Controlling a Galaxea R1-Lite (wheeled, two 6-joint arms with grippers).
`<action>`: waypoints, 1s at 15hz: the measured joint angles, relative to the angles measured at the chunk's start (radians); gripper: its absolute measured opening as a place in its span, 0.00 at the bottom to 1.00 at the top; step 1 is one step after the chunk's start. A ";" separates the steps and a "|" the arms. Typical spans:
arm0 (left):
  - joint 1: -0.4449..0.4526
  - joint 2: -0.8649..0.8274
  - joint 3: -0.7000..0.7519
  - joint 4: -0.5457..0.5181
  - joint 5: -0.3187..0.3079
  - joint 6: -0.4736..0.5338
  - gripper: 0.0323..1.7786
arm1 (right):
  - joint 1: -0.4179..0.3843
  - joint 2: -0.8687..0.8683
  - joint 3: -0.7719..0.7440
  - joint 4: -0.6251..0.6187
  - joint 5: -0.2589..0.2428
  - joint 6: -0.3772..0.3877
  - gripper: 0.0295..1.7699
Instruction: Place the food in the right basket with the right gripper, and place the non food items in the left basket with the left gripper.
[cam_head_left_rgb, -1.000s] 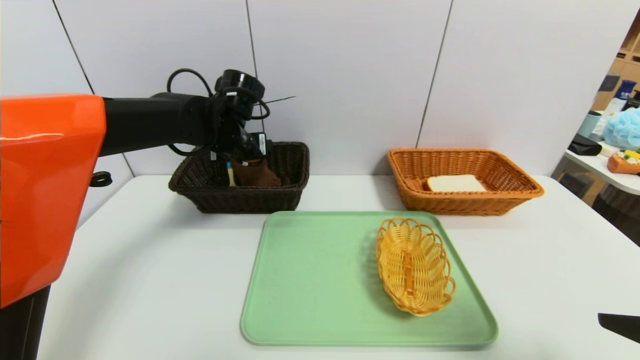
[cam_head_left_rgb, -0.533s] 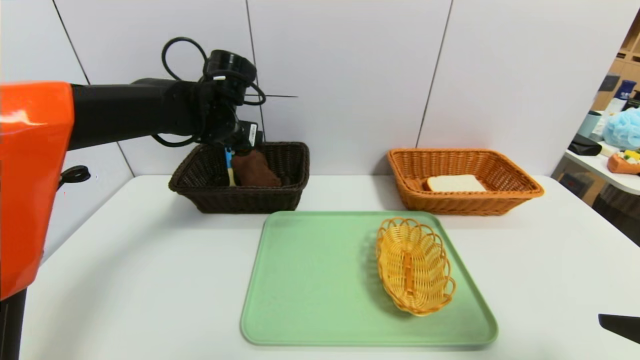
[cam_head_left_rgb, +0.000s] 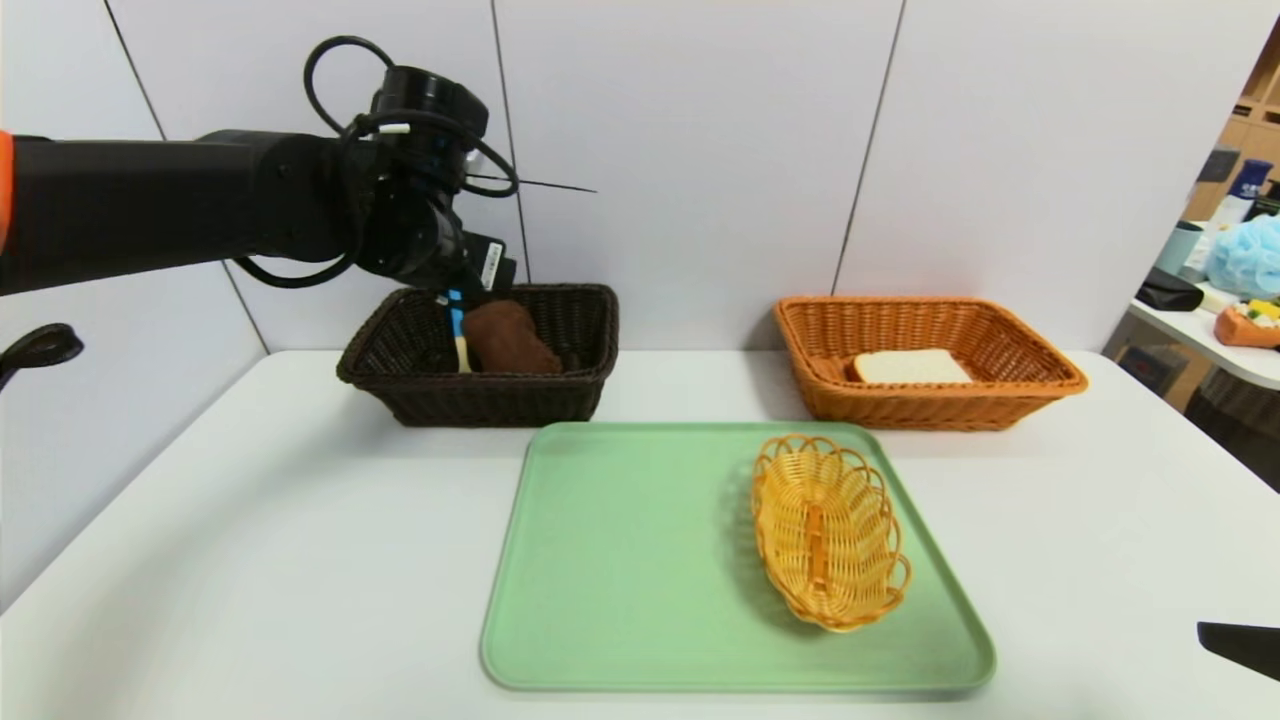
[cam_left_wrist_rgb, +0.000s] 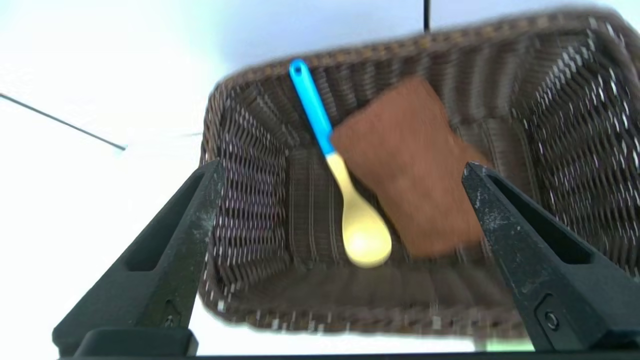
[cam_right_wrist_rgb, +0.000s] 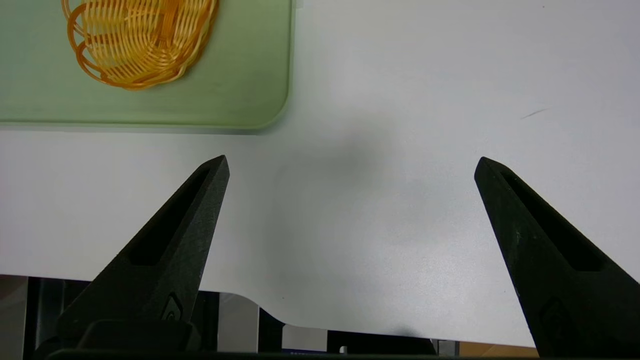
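- White bench: sorting looks finished; the left arm's withdrawal seems the step in hand.
- Pale green rectangular tray: it carries the small yellow oval openwork basket, which belongs to neither sort and can be left.
- Large orange-tan wicker basket: the white toast slice with brown crust lies inside.
- Large dark brown wicker basket: it holds the brown rolled towel and, just beside it, the pale-yellow spoon with blue handle.
- Black left claw: above the dark basket, spread wide, pinching nothing. Next it should rise clear of the rim, then go home.
- Black right claw: parked over the bench near the tray's corner, spread, gripping nothing; no move needed.
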 joint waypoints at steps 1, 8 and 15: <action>-0.002 -0.041 0.055 -0.009 -0.026 0.003 0.95 | -0.002 -0.001 -0.001 0.000 -0.003 0.000 0.96; -0.034 -0.412 0.586 -0.279 -0.080 0.057 0.95 | -0.199 -0.002 0.042 -0.163 -0.011 -0.178 0.96; 0.009 -0.773 0.971 -0.358 -0.007 0.078 0.95 | -0.239 -0.004 0.116 -0.412 0.104 -0.368 0.96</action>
